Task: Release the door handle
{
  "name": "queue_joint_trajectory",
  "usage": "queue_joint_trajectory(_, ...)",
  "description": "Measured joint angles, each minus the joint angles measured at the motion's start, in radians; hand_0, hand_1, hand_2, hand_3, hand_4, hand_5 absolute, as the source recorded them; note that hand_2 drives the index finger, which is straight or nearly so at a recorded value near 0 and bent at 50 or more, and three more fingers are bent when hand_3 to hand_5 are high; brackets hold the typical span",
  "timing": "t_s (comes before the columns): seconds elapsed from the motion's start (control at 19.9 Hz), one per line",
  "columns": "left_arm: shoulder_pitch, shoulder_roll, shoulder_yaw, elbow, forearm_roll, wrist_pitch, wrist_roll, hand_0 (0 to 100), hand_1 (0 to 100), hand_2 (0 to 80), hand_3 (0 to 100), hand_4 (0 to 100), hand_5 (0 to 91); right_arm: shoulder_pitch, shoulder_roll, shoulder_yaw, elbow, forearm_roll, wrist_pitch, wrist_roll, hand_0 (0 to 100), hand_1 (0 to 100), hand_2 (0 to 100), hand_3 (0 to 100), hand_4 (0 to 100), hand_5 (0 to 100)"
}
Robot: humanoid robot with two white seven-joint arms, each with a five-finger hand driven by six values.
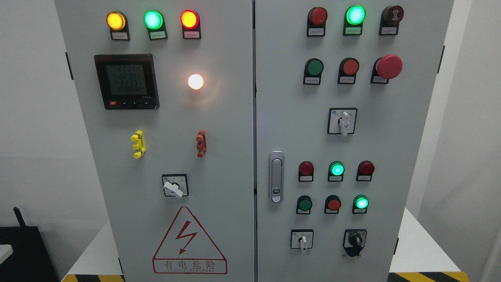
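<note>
Standing upright, long axis vertical: door handle (pixel 276 177), flush against cabinet door (pixel 282 117)

My view is bright and evenly lit, sharp across the grey cabinet (pixel 235 156). The white lamp (pixel 195 81) blows out into a soft halo; the green indicator (pixel 355 14) also blooms. Knobs and buttons cast short, faint shadows downward. The outer walls look slightly dimmer.

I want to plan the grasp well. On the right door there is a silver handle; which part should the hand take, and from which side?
Probably the long upper bar of the silver door handle. It stands vertical and appears to lie flush in its frame, with the round lock at the bottom. Coming straight from the front, with fingers hooking the bar, seems best. No robot hand is in view.
</note>
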Motion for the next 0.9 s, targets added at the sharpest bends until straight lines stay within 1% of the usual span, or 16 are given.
queue_joint_trajectory(0.35,0.0,0.0,0.0,0.0,0.0,0.0,0.0,12,39,0.0,0,0,0.0,-0.002,0.001,0.003,0.009,0.004,0.0,-0.002,49,0,0,0,0,0)
queue_joint_trajectory(0.4,0.0,0.0,0.0,0.0,0.0,0.0,0.0,12,39,0.0,0,0,0.0,-0.003,0.002,0.003,0.01,0.011,0.0,-0.002,48,0,0,3,0,0)
queue_joint_trajectory(0.45,0.0,0.0,0.0,0.0,0.0,0.0,0.0,12,39,0.0,0,0,0.0,-0.004,0.002,0.003,0.011,0.019,0.0,-0.003,47,0,0,15,15,2)
queue_joint_trajectory(0.5,0.0,0.0,0.0,0.0,0.0,0.0,0.0,12,39,0.0,0,0,0.0,-0.007,0.002,0.004,0.012,0.031,-0.002,-0.007,47,0,0,23,28,15)
queue_joint_trajectory(0.55,0.0,0.0,0.0,0.0,0.0,0.0,0.0,12,39,0.0,0,0,0.0,-0.011,0.003,0.004,0.013,0.05,-0.005,-0.018,46,1,0,30,35,24)
queue_joint_trajectory(0.6,0.0,0.0,0.0,0.0,0.0,0.0,0.0,12,39,0.0,0,0,0.0,-0.017,0.004,0.004,0.013,0.076,-0.006,-0.031,47,4,0,42,47,39)
queue_joint_trajectory(0.65,0.0,0.0,0.0,0.0,0.0,0.0,0.0,12,39,0.0,0,0,0.0,-0.026,0.005,0.003,0.014,0.111,-0.009,-0.049,47,10,0,52,60,62)
queue_joint_trajectory(0.7,0.0,0.0,0.0,0.0,0.0,0.0,0.0,12,39,0.0,0,0,0.0,-0.038,0.007,0.002,0.014,0.162,-0.01,-0.07,48,11,0,53,61,64)
queue_joint_trajectory(0.75,0.0,0.0,0.0,0.0,0.0,0.0,0.0,12,39,0.0,0,0,0.0,-0.052,0.01,0.002,0.013,0.22,-0.012,-0.091,47,17,0,57,62,69)
queue_joint_trajectory(0.8,0.0,0.0,0.0,0.0,0.0,0.0,0.0,12,39,0.0,0,0,0.0,-0.071,0.014,0.001,0.013,0.282,-0.013,-0.114,46,22,0,63,67,76)
queue_joint_trajectory(0.9,0.0,0.0,0.0,0.0,0.0,0.0,0.0,12,39,0.0,0,0,0.0,-0.107,0.023,0.001,0.013,0.445,-0.012,-0.168,43,26,0,70,73,84)
